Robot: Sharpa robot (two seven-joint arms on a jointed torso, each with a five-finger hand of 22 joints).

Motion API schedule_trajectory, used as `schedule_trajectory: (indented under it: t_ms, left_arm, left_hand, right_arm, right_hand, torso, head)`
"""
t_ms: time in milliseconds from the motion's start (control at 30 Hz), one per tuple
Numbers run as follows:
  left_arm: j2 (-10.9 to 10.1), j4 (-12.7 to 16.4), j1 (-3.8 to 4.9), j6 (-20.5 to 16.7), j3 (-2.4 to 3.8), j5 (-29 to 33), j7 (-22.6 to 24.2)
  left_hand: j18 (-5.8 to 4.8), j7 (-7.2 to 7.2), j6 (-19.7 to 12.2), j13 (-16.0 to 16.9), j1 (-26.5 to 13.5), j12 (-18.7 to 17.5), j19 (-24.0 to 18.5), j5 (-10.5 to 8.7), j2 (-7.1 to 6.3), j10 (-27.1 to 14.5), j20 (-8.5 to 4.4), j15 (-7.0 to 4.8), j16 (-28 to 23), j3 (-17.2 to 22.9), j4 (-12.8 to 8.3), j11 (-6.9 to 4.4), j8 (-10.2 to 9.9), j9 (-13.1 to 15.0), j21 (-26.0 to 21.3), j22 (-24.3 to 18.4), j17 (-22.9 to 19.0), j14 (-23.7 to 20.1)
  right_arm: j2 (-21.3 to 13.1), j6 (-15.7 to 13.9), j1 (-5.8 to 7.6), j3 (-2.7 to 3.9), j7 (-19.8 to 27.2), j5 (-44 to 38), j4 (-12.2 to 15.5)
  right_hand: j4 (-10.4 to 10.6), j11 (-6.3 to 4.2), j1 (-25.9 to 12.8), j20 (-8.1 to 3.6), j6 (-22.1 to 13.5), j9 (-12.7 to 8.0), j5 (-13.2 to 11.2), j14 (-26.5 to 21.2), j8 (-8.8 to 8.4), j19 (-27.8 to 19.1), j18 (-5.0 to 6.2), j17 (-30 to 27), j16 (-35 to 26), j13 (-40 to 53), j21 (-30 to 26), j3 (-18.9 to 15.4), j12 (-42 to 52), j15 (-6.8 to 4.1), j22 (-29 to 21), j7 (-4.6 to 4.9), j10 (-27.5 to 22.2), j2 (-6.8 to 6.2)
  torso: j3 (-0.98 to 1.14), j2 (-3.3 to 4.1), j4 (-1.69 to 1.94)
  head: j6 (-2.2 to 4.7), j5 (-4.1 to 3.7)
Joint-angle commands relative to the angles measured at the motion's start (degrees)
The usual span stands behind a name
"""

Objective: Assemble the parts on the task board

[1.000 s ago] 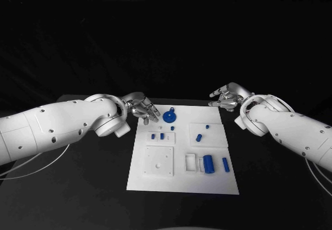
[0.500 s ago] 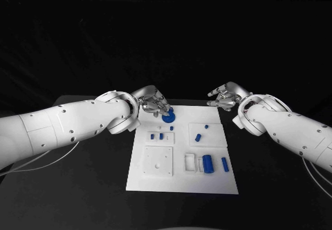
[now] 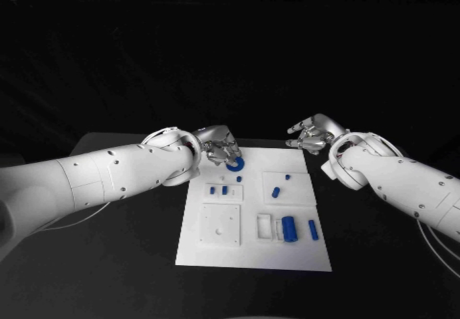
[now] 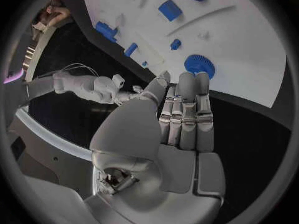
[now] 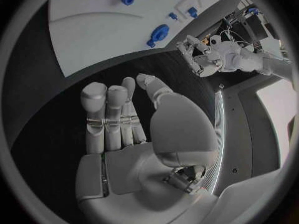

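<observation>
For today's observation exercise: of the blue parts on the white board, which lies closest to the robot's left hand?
The round blue gear-like disc at the board's far end, just by the left hand; the other blue parts lie nearer the robot.

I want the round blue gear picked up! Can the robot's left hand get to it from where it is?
Probably yes. The left hand hangs right over the round blue gear on the white task board, holding nothing, with nothing between them.

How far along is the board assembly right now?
Early stage. Nothing looks assembled yet: the blue cylinder and other small blue parts lie loose on the task board. The left hand is over the blue gear at the board's far edge, not visibly gripping it. The right hand hovers open off the far corner. All fitting remains.
</observation>
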Motion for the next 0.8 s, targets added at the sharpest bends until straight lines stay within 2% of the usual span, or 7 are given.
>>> schedule_trajectory:
  t_ms: [33,133,267,433,533,667,800]
  left_arm:
    - [0.65,-0.22,-0.29,2.51,-0.07,-9.85,0.92]
    - [1.10,-0.40,-0.59,3.25,-0.15,-12.14,0.64]
    - [1.78,-0.78,-1.01,3.37,-0.20,-13.94,0.55]
    - [2.56,-1.54,-1.41,2.83,-0.22,-14.80,0.52]
    - [3.04,-2.14,-1.68,2.58,-0.22,-14.98,0.56]
    - [3.49,-2.86,-2.05,2.12,-0.22,-14.64,0.74]
    - [3.84,-3.45,-2.31,2.48,-0.22,-14.52,0.72]
  left_hand:
    - [1.09,-0.06,-1.36,-0.07,-0.15,-0.13,1.35,-0.70,-1.34,-1.82,-0.13,-0.09,1.97,-0.15,0.29,0.19,-0.41,0.00,0.73,0.85,0.61,1.24]
    - [1.53,-0.30,-2.32,-0.07,0.41,-0.10,2.67,-0.64,-2.20,-3.03,-0.19,-0.22,5.57,0.08,1.54,0.28,-0.16,0.06,2.45,2.10,1.44,2.08]
    - [1.67,-0.27,-2.17,-0.09,0.95,-0.12,2.78,-0.49,-2.65,-3.23,-0.37,-0.47,7.21,0.95,2.59,0.20,-0.15,0.04,4.42,2.13,0.97,2.61]
    - [1.78,-0.06,-2.15,-0.11,1.17,-0.13,2.75,-0.22,-2.59,-2.98,-0.50,-0.56,8.25,2.10,2.75,0.17,-0.28,0.02,5.98,2.15,0.79,3.19]
    - [2.00,-0.04,-2.08,-0.12,0.84,-0.17,2.18,-0.01,-3.02,-2.92,-0.41,-0.47,8.94,3.75,2.70,0.19,-0.37,0.00,7.88,2.08,0.39,3.35]
    - [2.02,0.02,-2.24,-0.12,0.68,-0.17,1.92,0.90,-2.98,-3.21,-0.50,-0.62,8.94,4.40,2.74,0.17,-0.36,-0.01,8.25,2.06,0.23,3.23]
    - [2.04,0.06,-2.02,-0.11,0.45,-0.15,1.64,1.01,-2.98,-3.01,-0.48,-0.57,9.00,5.43,2.70,0.18,-0.34,0.00,8.81,2.06,0.05,3.16]
  right_arm:
    - [0.14,-0.43,-0.03,0.02,0.85,0.16,0.15]
    - [0.25,-0.42,-0.03,0.02,0.89,0.17,0.19]
    - [0.41,-0.43,-0.03,0.02,0.93,0.18,0.21]
    - [0.55,-0.42,-0.03,0.02,0.95,0.18,0.26]
    - [0.62,-0.41,-0.03,0.02,0.94,0.18,0.27]
    - [0.64,-0.39,-0.03,0.02,0.93,0.18,0.32]
    - [0.66,-0.36,-0.03,0.02,0.92,0.18,0.37]
  right_hand:
    - [0.03,-0.03,-0.18,-0.34,0.22,0.07,0.16,-0.32,-0.08,2.52,0.70,-0.08,-0.25,-0.16,-0.35,0.18,-0.28,-0.06,4.80,0.03,0.21,-0.52]
    - [0.03,-0.03,-0.18,-0.34,0.22,0.07,0.16,-0.32,-0.08,2.52,0.70,-0.08,-0.25,-0.16,-0.35,0.18,-0.28,-0.06,4.80,0.03,0.21,-0.52]
    - [0.03,-0.03,-0.18,-0.34,0.22,0.07,0.16,-0.32,-0.08,2.52,0.70,-0.08,-0.25,-0.16,-0.35,0.18,-0.28,-0.06,4.80,0.03,0.21,-0.52]
    - [0.08,-0.04,-0.19,-0.35,0.24,0.07,0.19,-0.30,-0.08,2.59,0.69,-0.16,-0.22,-0.48,-0.43,0.19,-0.28,-0.07,4.82,0.03,0.24,-0.49]
    - [0.08,-0.04,-0.19,-0.35,0.24,0.07,0.19,-0.30,-0.08,2.59,0.69,-0.16,-0.22,-0.48,-0.43,0.19,-0.28,-0.07,4.82,0.03,0.24,-0.49]
    - [0.08,-0.04,-0.19,-0.35,0.24,0.07,0.19,-0.30,-0.08,2.59,0.69,-0.16,-0.22,-0.48,-0.43,0.19,-0.28,-0.07,4.82,0.03,0.24,-0.49]
    - [0.08,-0.04,-0.19,-0.35,0.24,0.07,0.19,-0.30,-0.08,2.59,0.69,-0.16,-0.22,-0.48,-0.43,0.19,-0.28,-0.07,4.82,0.03,0.24,-0.49]
  torso:
    - [-0.02,-0.01,-0.04]
    - [-0.03,-0.01,-0.06]
    - [0.03,-0.01,-0.03]
    - [0.01,0.05,-0.07]
    - [-0.01,0.04,-0.09]
    - [0.05,0.02,-0.08]
    - [0.03,0.03,-0.02]
  head:
    - [0.00,0.08]
    - [0.02,0.12]
    - [0.12,0.10]
    - [0.21,0.10]
    - [0.25,0.11]
    - [0.06,0.11]
    - [-0.04,0.02]
